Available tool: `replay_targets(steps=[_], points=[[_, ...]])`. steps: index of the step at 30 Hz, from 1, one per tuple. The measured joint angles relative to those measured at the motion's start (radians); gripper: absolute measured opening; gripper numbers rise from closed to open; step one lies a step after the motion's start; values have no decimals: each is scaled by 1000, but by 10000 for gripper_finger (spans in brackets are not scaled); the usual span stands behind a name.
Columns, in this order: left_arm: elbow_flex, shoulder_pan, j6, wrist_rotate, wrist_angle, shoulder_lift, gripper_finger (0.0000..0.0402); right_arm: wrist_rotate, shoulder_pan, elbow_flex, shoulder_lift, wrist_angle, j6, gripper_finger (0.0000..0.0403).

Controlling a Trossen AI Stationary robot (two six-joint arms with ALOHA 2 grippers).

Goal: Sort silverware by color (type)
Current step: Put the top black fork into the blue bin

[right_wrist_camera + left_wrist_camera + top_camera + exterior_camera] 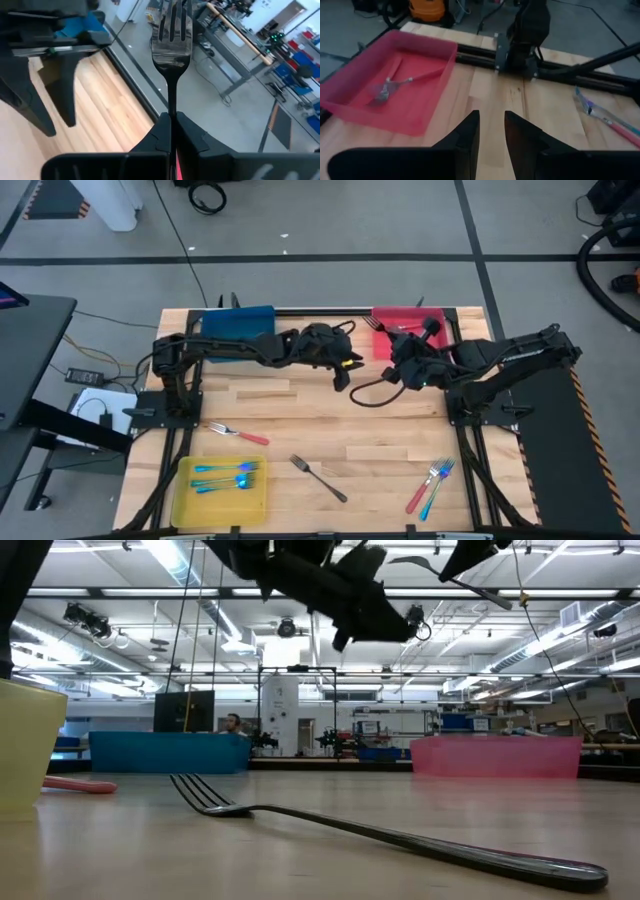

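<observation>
My right gripper is shut on a dark grey metal fork and holds it up over the near left part of the red tray. My left gripper is open and empty above the table's middle, left of the red tray. A red-handled utensil lies in that tray. Loose on the table lie a red-handled fork, a grey fork and a red and a blue fork. Several blue utensils lie in the yellow tray. My right gripper pinches the fork's slim handle between its two fingers. The fingers lie along the handle, coming from the table's right. The fork juts forward past the fingertips with its tines away from the gripper, lifted clear of tray and table.
A blue tray stands at the far edge, left of the middle. Both arm bases stand at the table's sides. A black cable loops in the air from my right gripper's wrist. The grey fork lies across the near middle.
</observation>
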Motion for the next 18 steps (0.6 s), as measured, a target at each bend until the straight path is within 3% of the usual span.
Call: replay_targets(steps=[7,15,18], points=[[-242,37,-44,0,169,-69,89,30,25,-8,2,-67,139,13],[-449,44,-45,84,641,-110,89,46,22,-123,19,147,86,13],[-468,43,-42,88,722,-106,89,47,25,-184,30,292,12,13]])
